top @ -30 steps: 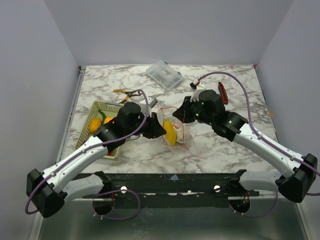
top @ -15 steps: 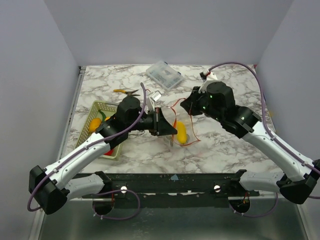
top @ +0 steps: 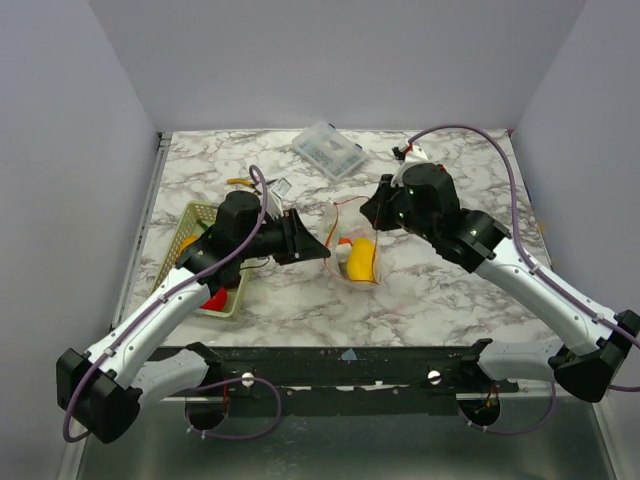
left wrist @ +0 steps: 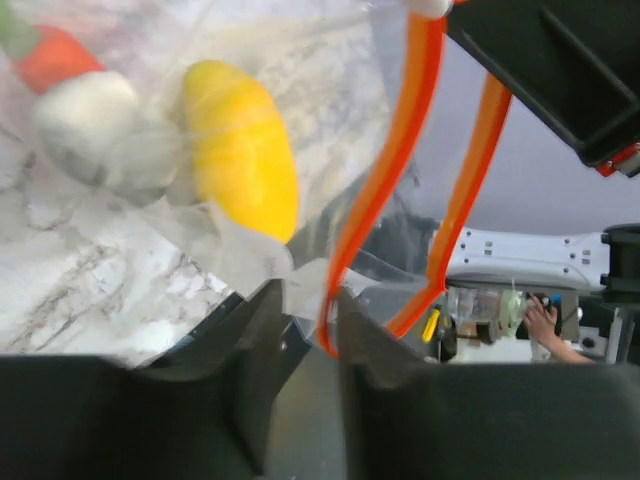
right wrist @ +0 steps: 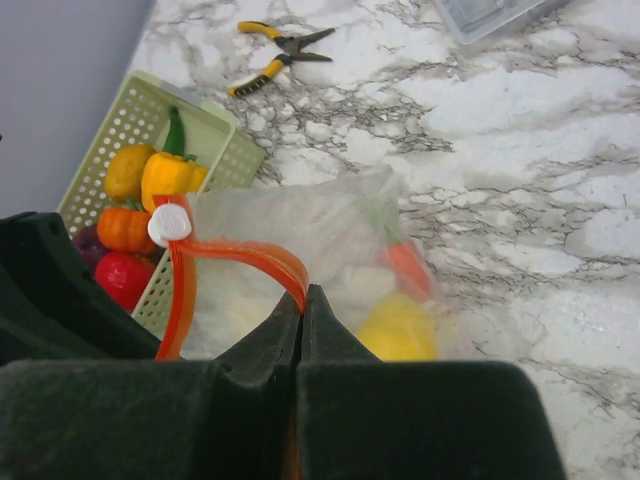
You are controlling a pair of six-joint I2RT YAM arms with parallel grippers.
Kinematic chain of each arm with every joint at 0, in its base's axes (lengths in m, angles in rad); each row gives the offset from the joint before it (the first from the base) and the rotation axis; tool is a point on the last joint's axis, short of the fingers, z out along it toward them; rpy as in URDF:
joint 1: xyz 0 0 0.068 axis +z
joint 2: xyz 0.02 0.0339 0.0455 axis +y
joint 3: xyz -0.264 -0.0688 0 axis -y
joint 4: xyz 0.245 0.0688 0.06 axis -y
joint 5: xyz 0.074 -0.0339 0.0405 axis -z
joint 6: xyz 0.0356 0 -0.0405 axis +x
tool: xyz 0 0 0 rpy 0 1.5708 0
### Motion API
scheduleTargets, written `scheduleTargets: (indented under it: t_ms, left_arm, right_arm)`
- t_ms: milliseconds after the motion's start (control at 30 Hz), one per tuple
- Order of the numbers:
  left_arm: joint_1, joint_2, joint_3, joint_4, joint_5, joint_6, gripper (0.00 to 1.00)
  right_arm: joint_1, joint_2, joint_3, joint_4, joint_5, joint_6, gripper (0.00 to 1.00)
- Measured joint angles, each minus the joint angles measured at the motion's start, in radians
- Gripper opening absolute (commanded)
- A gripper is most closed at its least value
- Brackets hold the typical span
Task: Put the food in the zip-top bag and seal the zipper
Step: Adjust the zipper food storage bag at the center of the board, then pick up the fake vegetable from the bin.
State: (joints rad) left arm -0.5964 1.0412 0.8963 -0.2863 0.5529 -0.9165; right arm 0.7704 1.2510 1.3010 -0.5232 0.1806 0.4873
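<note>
Now held: the zip-top bag [top: 355,245] hangs over the middle of the table [top: 440,290], held by the right gripper alone so that its mouth faces up and its body sags toward the marble.
Contents: a lemon [left wrist: 240,150], a white garlic [left wrist: 85,125] and a red-orange piece [left wrist: 55,55] lie low in the bag, settled away from the mouth.
Zipper: the zipper [right wrist: 240,250] bows into an open loop with its two strips apart, so the bag is not sealed; the white slider [right wrist: 170,224] sits at one end.
Right gripper: the right gripper [right wrist: 303,310] has its fingers pressed together on the zipper strip, anchoring that end.
Left gripper: the left gripper [left wrist: 305,330] is opening at the bag's edge where the orange strip passes between its fingers.
Likely reason: the right gripper's grip keeps the floppy mouth up for filling or closing.
Basket: the green basket [right wrist: 100,150] to the left holds more toy food.
Bystanders: the pliers [right wrist: 280,50] and clear box [top: 330,150] lie farther back, well apart.
</note>
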Motion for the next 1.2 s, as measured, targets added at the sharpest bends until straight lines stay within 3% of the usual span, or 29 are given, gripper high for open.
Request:
scheduleTargets:
  t_ms: [133, 233, 467, 667, 800, 867, 1200]
  left_arm:
    - [0.064, -0.025, 0.011, -0.049, 0.0, 0.046, 0.7]
    - [0.108, -0.06, 0.014, -0.095, 0.0, 0.105, 0.79]
    - [0.215, -0.085, 0.084, -0.271, -0.055, 0.278, 0.83]
    - [0.298, -0.084, 0.092, -0.428, -0.338, 0.356, 0.85]
    - [0.36, -0.088, 0.056, -0.478, -0.57, 0.355, 0.94]
    - [0.388, -0.093, 0.029, -0.487, -0.622, 0.345, 0.98]
    - [0.629, -0.118, -0.068, -0.546, -0.739, 0.221, 0.99]
  right_arm:
    - [0.0, -0.024, -0.028, 0.034, -0.007, 0.011, 0.0]
    - [0.0, -0.018, -0.065, 0.037, -0.011, 0.017, 0.0]
    - [0.0, -0.023, -0.077, 0.044, -0.012, 0.017, 0.0]
    - [0.0, -0.029, -0.089, 0.053, -0.013, 0.017, 0.0]
    - [0.0, -0.031, -0.101, 0.06, -0.015, 0.016, 0.0]
    - [0.0, -0.032, -0.106, 0.063, -0.021, 0.016, 0.0]
    - [0.0, -0.037, -0.123, 0.085, -0.045, 0.016, 0.0]
